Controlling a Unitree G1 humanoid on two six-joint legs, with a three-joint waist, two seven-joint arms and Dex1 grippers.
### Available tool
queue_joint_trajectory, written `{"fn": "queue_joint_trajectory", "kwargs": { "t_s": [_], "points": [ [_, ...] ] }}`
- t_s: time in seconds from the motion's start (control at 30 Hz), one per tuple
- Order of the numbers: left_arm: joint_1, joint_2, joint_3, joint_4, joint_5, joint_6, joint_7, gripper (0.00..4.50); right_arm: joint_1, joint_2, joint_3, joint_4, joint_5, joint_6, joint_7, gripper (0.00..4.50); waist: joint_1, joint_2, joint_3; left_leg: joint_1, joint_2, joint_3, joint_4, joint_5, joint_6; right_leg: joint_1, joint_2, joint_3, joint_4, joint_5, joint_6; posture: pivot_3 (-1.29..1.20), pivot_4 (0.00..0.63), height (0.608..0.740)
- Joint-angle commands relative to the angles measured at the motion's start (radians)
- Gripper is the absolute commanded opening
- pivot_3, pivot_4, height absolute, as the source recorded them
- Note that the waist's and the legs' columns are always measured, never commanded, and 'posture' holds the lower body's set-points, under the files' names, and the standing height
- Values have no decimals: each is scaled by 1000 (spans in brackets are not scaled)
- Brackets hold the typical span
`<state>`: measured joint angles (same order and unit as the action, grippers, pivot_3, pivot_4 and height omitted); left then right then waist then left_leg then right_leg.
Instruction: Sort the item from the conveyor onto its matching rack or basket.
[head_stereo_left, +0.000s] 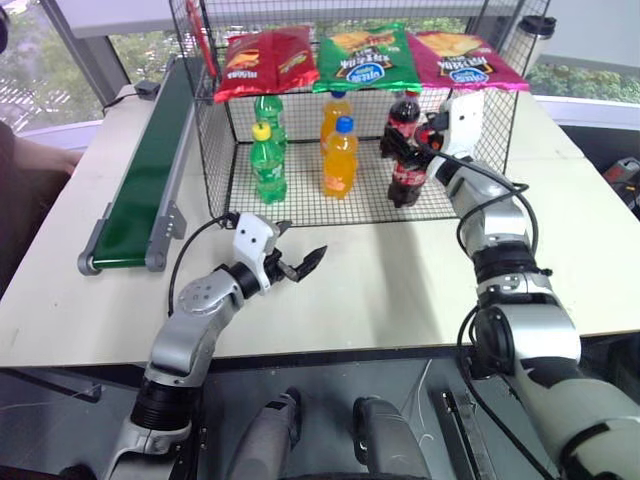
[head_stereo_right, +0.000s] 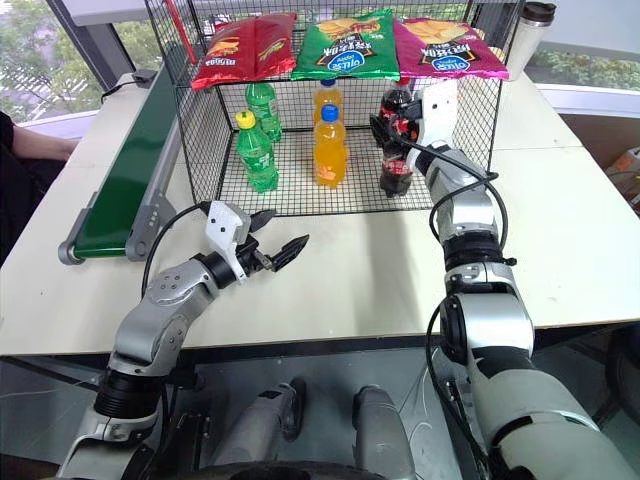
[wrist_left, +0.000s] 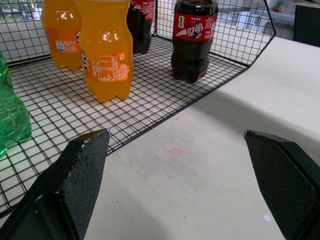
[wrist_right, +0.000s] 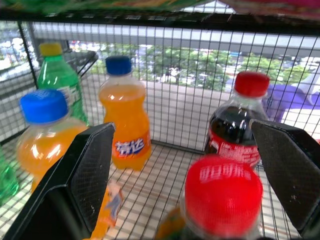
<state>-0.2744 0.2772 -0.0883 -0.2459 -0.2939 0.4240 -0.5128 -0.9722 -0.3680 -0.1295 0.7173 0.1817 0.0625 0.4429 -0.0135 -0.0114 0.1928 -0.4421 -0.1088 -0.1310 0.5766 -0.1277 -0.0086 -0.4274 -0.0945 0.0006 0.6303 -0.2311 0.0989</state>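
The item, a small cola bottle (head_stereo_left: 407, 178) with a red cap (wrist_right: 223, 192) and red label, stands upright on the grid floor of the black wire rack (head_stereo_left: 214, 150), at its right side. My right gripper (head_stereo_left: 408, 140) reaches into the rack at the bottle's neck, open, with a wide finger (wrist_right: 85, 170) on each side of the cap and not touching it. A second cola bottle (wrist_right: 235, 130) stands just behind. My left gripper (head_stereo_left: 297, 247) hovers open over the table in front of the rack, holding nothing. The dark green conveyor (head_stereo_left: 150, 170) runs along the table's left.
Inside the rack stand two green bottles (head_stereo_left: 268, 160) and two orange soda bottles (head_stereo_left: 340, 155). Three chip bags (head_stereo_left: 365, 55) lie on its top tier. A tumbler (head_stereo_left: 530, 35) stands behind the rack on the right. A person's arm (head_stereo_left: 25, 170) shows at the far left.
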Motion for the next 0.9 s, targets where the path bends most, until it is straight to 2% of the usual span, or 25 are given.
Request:
{"fn": "queue_joint_trajectory", "kwargs": {
  "t_s": [0.03, 0.33, 0.63, 0.9],
  "points": [
    [-7, 0, 2, -18, 1, -20, -3, 4500, 53, -38, -22, -166, 19, 70, 2, 4437, 0, 0, 0, 0, 0, 0, 0, 0, 0, 0, 0, 0, 0, 0, 0, 0, 150, 738],
    [-1, 2, 3, -5, 2, -29, -16, 4500, 264, -109, -53, -456, 48, 263, 7, 4437, 1, 0, 0, 0, 0, 0, 0, 0, 0, 0, -1, 0, 0, -2, -3, 0, 150, 738],
    [21, 25, 4, -10, -10, -26, -49, 4500, 609, -200, 58, -882, 224, 530, 291, 4437, 2, 0, -1, 0, 0, 0, 1, 0, 0, 1, -2, 0, 0, -2, -3, 0, 150, 738],
    [39, 35, -6, -18, 9, -12, -37, 4500, 677, -153, 99, -993, 264, 602, 256, 4437, 2, 0, -1, 0, 1, 0, 2, -2, -2, 2, -3, 0, 0, -2, -3, 0, 150, 738]
  ]
}}
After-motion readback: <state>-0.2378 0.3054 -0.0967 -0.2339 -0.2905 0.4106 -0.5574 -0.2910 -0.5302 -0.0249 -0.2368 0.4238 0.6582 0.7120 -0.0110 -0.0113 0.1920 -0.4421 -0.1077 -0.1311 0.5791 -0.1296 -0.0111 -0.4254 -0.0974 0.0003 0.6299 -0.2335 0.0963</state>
